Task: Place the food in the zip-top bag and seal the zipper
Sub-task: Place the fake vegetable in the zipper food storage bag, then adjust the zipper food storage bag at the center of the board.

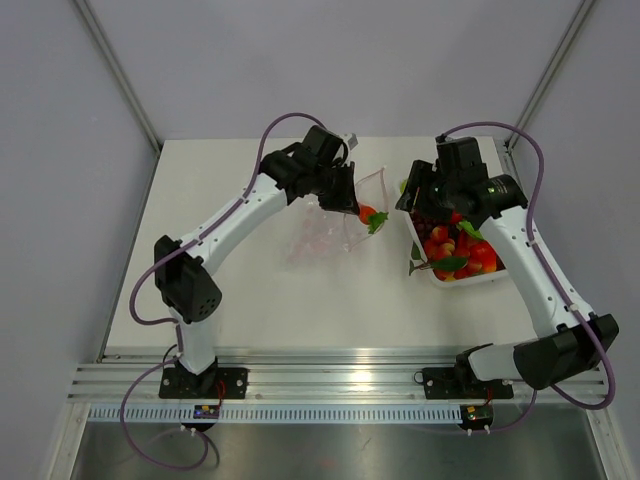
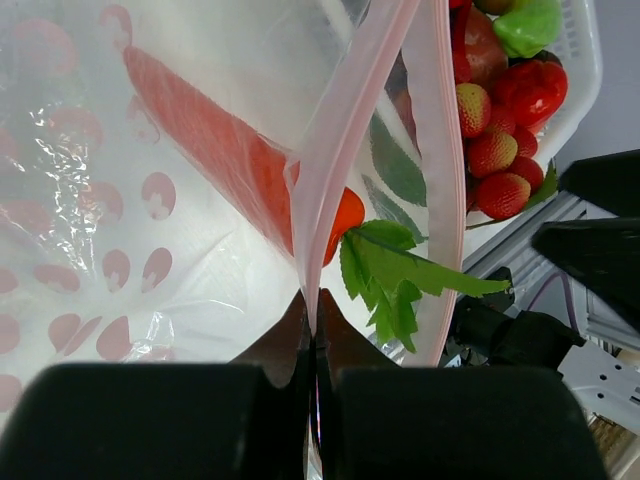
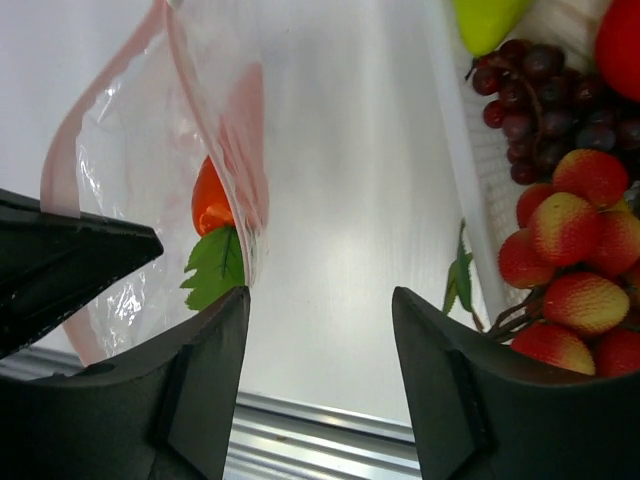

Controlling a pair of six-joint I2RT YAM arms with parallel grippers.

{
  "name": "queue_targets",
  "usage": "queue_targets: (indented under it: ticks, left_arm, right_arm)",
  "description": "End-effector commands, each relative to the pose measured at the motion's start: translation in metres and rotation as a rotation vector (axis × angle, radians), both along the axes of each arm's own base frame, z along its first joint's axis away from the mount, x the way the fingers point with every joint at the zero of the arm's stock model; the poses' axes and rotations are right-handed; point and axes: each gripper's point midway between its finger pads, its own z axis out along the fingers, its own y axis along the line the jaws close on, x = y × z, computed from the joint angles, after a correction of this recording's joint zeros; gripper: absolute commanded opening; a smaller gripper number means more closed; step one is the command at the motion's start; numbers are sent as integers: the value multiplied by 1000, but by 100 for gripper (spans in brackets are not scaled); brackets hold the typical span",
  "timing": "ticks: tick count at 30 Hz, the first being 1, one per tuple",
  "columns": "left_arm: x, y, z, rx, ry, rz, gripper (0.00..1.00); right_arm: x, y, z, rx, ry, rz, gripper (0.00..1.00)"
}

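Jaws, left: pinched shut on the zipper [image 2: 335, 140], one lip of the pink strip caught right at the tips and lifted off the desk [image 1: 300, 310]. Rest of the zip-top bag [image 1: 318, 238] slumped away from those jaws, mouth gaping toward the right arm.

Jaws, right: spread wide with nothing between them, hanging between bag mouth and white tray [image 1: 497, 279]. Bag to their left, tray to their right in the wrist view.

One orange-red piece [image 2: 345, 215] with green leaves just beyond the left jaws, body inside the film, leaves trailing out across the mouth. Remaining food [image 3: 575, 255] heaped in the tray beside the right jaws: lychees, dark grapes, something green.

Handling, by judgement:
- Bag thin, limp, crinkly, probably slick. No stiffness except along the strip, so best held there and kept taut. Likely to fold shut if slackened.
- Food light and hard-looking, with round bodies apt to squirt out of a pinch. Better taken across the body than by leaf or stem.
- Leaves to be tucked clear before sealing, else strip fouled.
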Motion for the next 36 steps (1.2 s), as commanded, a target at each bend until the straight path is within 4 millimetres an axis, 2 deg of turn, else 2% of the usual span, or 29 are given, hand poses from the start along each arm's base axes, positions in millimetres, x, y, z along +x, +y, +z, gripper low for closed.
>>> queue_targets:
  ticks: [1,7,13,17,20,21,23,24,25,27,30,33,36]
  left_arm:
    - [-3,-3,56,-120,-93,-33,0]
    - [-12,-7,67,-175,-80,-60,0]
    - [-15,-8,71,-194,-75,-76,0]
    - [-18,-10,75,-212,-73,-85,0]
    - [-20,-9,80,-223,-75,-88,0]
    - [-20,-7,83,-227,-80,-85,0]
    - [-18,-2,84,-223,-84,-78,0]
    - [-12,5,87,-218,-100,-64,0]
    - [-10,12,86,-203,-97,-50,0]
    - [0,27,89,-189,-120,-28,0]
    - [10,47,86,-119,-145,11,0]
    - [14,55,82,-66,-156,30,0]
    - [20,65,71,11,-172,56,0]
  right_arm:
    - [4,27,8,120,-23,76,67]
    - [6,35,5,158,-20,93,67]
    - [8,38,20,184,-65,99,66]
    - [12,40,13,174,-39,111,65]
    - [16,39,-1,152,-13,103,50]
    - [17,38,-4,146,-9,98,35]
    - [17,35,-9,135,-5,84,22]
    - [18,34,-8,132,-11,82,11]
    - [17,34,-8,130,-14,78,7]
    - [17,35,-4,134,-20,83,1]
    - [16,46,5,158,-34,114,0]
    - [14,60,18,158,-57,147,0]
    - [13,64,34,172,-95,154,0]
